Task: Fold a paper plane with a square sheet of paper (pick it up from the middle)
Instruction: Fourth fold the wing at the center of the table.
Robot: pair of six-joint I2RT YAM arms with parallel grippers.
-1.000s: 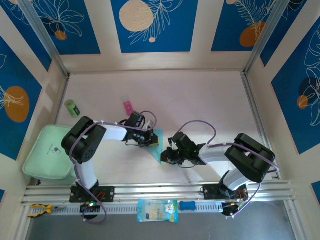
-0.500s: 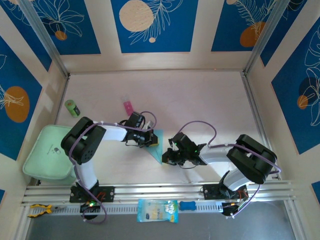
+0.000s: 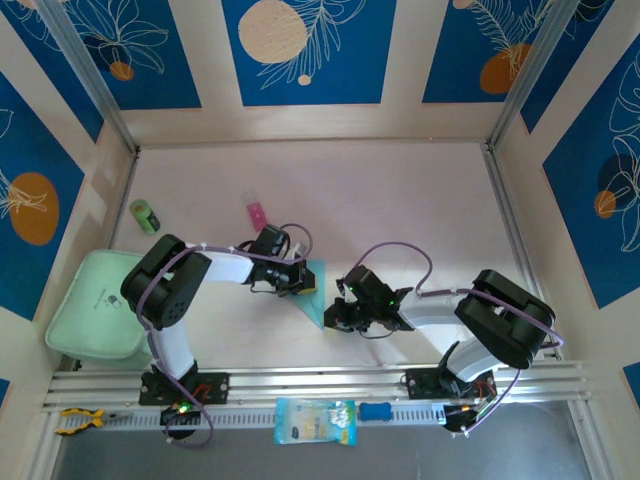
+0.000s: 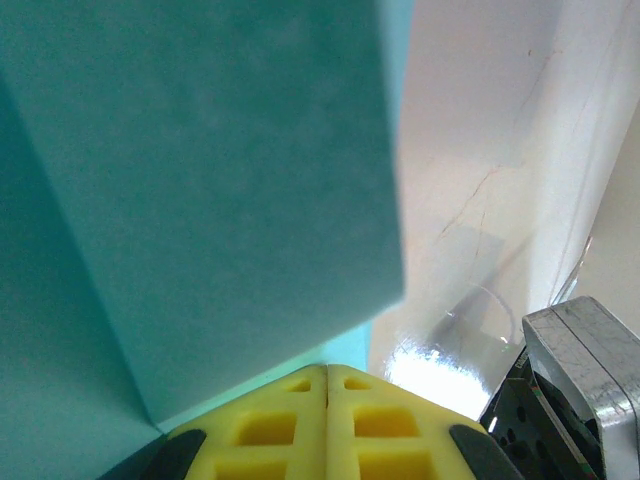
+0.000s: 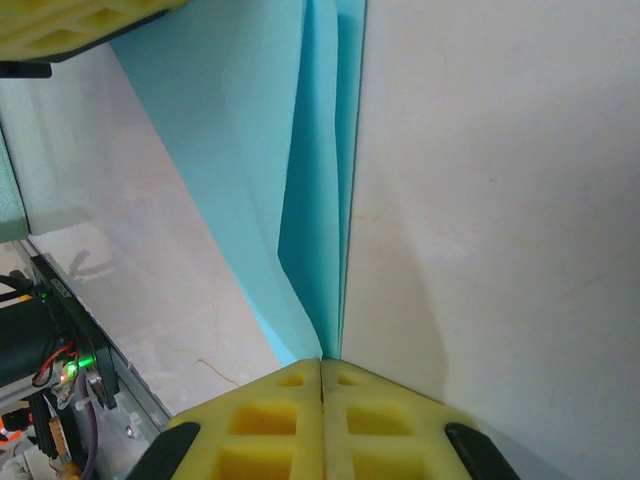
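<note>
Folding seems midway, wings unformed. Clamped tight, left gripper (image 3: 303, 282) and right gripper (image 3: 331, 317) hold the creased cyan-blue paper sheet (image 3: 317, 293) between them.

Left tool (image 4: 327, 370), right tool (image 5: 321, 364), apparently clamped.

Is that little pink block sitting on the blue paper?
No, the pink block lies on the bare table, apart from the blue paper.

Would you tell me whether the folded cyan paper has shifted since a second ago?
No; the folded cyan paper sits equally far from the pink block.
</note>
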